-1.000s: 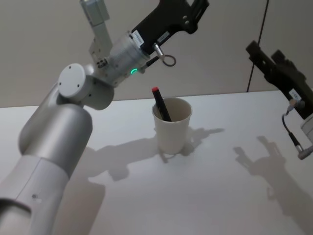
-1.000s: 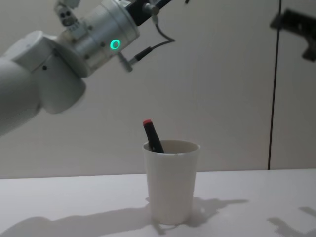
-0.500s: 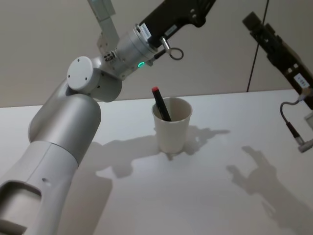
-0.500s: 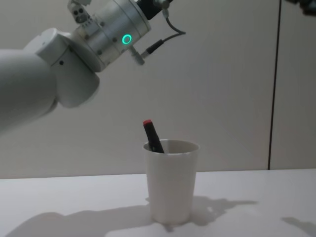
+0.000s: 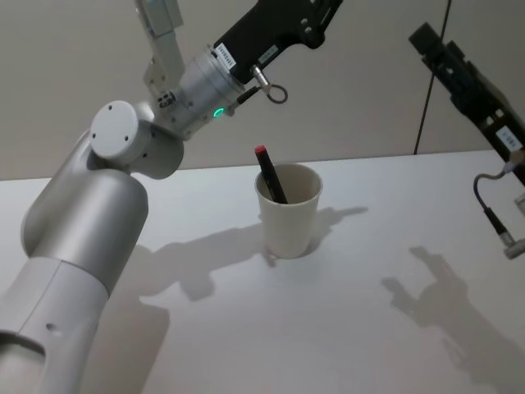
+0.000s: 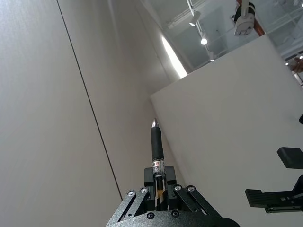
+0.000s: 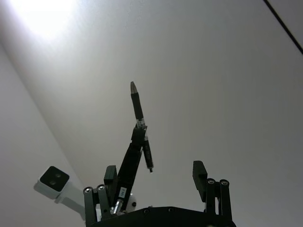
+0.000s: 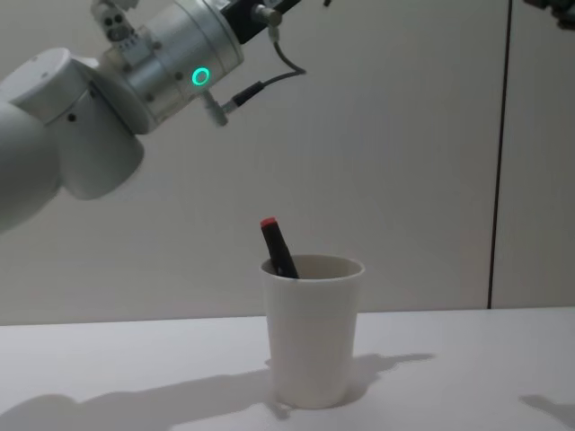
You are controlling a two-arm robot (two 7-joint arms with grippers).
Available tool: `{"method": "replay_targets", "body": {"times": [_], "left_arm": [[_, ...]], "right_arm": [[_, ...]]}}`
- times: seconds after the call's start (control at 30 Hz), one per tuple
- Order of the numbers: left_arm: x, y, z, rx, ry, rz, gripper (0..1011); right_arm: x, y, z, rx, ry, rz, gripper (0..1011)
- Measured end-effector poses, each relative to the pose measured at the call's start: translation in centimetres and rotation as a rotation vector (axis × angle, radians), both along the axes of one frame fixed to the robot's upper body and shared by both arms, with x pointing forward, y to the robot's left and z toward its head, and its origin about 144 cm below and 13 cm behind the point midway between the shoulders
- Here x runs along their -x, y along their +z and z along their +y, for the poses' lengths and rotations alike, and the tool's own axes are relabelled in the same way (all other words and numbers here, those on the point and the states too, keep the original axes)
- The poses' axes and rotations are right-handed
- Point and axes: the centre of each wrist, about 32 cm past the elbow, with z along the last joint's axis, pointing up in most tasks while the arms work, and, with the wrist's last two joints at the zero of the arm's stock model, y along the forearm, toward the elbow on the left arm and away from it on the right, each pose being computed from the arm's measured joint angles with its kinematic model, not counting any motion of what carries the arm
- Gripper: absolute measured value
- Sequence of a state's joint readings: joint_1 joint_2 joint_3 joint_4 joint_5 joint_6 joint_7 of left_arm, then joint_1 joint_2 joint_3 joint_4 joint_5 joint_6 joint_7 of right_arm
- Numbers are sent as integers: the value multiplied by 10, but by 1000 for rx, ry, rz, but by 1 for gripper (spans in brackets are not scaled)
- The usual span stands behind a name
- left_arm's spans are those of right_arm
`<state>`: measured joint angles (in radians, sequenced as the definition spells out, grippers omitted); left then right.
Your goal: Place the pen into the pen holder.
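Head view: red-capped black pen (image 5: 269,176) leans inside white pen holder (image 5: 289,226).

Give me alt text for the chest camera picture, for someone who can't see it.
A white paper cup stands on a white table with a black, red-capped pen leaning inside against its left rim. The robot's left arm is raised at upper left, a green ring light glowing on its wrist.
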<state>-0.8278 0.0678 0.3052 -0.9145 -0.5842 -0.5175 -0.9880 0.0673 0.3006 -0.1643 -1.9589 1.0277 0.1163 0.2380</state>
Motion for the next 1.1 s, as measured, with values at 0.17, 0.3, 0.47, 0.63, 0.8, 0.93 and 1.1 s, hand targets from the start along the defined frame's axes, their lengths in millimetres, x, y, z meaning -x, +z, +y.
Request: {"method": "replay_targets", "body": {"times": [0.17,0.3,0.47,0.63,0.8,0.93,1.1], "left_arm": [[4,-1,5,-9,27,10,140],[6,-2,7,-12,40,14,140],[9,-2,10,-16,55,19,140],[10,-2,11,-18,62,21,141],[11,-2,12,-20,69,23,141],[11,-2,12,-21,72,25,140],[12,-2,13,-22,74,26,140]], "right_arm": [[1,0,0,27,-44,5,1002],[0,1,3,60,-102,3,1002],[-5,3,9,91,-166,-8,1001],[-13,4,17,110,-204,-19,1002],[-23,6,25,120,-227,-36,1001],[-31,9,33,126,-239,-52,1002],[-38,12,40,125,-248,-69,1002]]}}
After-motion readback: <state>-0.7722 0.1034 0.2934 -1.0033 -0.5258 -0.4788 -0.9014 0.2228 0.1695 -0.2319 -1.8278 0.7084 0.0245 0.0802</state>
